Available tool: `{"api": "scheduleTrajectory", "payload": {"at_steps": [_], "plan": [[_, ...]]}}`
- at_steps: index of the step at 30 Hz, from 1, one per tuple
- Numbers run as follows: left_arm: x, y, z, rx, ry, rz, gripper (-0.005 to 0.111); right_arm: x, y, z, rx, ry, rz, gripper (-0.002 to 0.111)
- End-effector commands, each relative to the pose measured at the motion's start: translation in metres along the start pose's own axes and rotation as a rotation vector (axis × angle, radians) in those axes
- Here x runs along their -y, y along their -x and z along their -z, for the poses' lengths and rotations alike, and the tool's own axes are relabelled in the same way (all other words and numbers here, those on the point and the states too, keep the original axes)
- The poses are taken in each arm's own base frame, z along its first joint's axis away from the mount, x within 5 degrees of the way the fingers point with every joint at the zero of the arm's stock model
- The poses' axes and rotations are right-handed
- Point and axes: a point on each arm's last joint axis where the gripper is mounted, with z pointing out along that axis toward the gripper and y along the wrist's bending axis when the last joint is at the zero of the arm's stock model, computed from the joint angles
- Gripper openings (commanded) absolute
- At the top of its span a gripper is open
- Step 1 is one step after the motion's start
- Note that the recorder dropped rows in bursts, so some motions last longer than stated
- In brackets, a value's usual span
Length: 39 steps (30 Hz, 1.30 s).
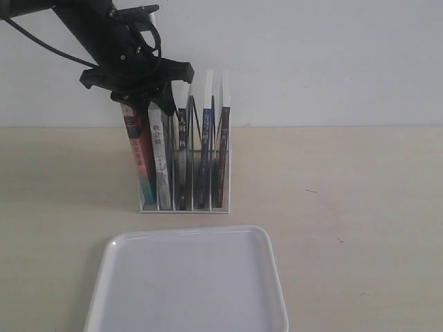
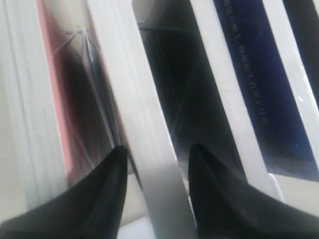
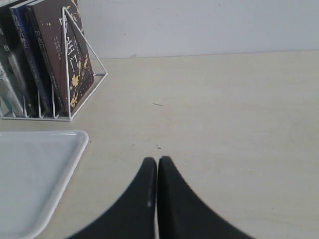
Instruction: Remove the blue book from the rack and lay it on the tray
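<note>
Dark blue with white characters running down it, the spine is all the exterior view gives of the blue book (image 1: 204, 153) besides its white top edge. The characters are too small to read there. The left wrist view adds a strip of dark blue cover with a line of pale print, too blurred to make out. The rest of its front cover is hidden by the books beside it.

It stands in the rack (image 1: 185, 208), 4th of 5 books counted from the left in the exterior view. It sits between a black-spined book (image 1: 181, 155) and a brown-covered book (image 1: 223, 152). Its long axis runs up and down with a slight lean, and the spine faces the tray (image 1: 187, 230). The tray lies on the table (image 1: 360, 207) just in front of the rack and is cut off by the bottom of the exterior view.

The left gripper (image 1: 142, 104) hangs at the tops of the 2 leftmost books, the pink-and-teal book (image 1: 138, 159) and the grey-spined book (image 1: 160, 162), apart from the blue one. In its wrist view the 2 black fingers (image 2: 99, 199) stand apart on either side of a book's white top edge. A dark gap shows along 1 finger, so nothing is clamped.

The right gripper (image 3: 157, 169) has its fingers pressed together over bare table and holds nothing.
</note>
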Motion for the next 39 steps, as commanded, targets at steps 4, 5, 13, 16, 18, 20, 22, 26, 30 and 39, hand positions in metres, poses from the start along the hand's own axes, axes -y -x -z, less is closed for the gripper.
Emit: {"api": "scheduleTrajectory", "payload": {"at_steps": [4, 5, 13, 16, 18, 20, 22, 26, 30, 39], "plan": [[0.001, 0.0, 0.001, -0.001, 0.008, -0.001, 0.031, 0.0, 0.001, 0.0, 0.018, -0.003, 0.009, 0.0], [0.001, 0.0, 0.001, -0.005, 0.008, 0.0, 0.03, 0.0, 0.001, 0.0, 0.018, -0.003, 0.009, 0.0], [-0.001, -0.003, -0.012, -0.043, 0.014, 0.003, 0.024, 0.0, 0.001, 0.0, 0.018, -0.003, 0.009, 0.0], [-0.001, -0.003, -0.013, -0.046, 0.014, 0.003, 0.024, 0.0, 0.001, 0.0, 0.018, -0.003, 0.009, 0.0], [-0.001, -0.003, -0.013, -0.047, 0.015, 0.003, 0.023, 0.0, 0.001, 0.0, 0.018, -0.003, 0.009, 0.0], [-0.001, -0.004, -0.013, -0.055, 0.015, 0.003, 0.017, 0.0, 0.001, 0.0, 0.018, -0.003, 0.009, 0.0], [-0.001, -0.005, -0.011, -0.063, 0.022, -0.019, 0.006, 0.0, 0.001, 0.0, 0.018, -0.003, 0.009, 0.0], [-0.005, -0.003, 0.005, -0.03, 0.085, -0.04, 0.004, 0.0, 0.001, 0.0, 0.018, -0.003, 0.009, 0.0], [-0.001, 0.001, 0.035, 0.041, 0.082, -0.046, 0.004, 0.0, 0.001, 0.0, 0.018, -0.003, 0.009, 0.0], [0.005, 0.003, 0.086, 0.157, 0.066, -0.056, 0.004, 0.0, 0.001, 0.0, 0.018, -0.003, 0.009, 0.0]]}}
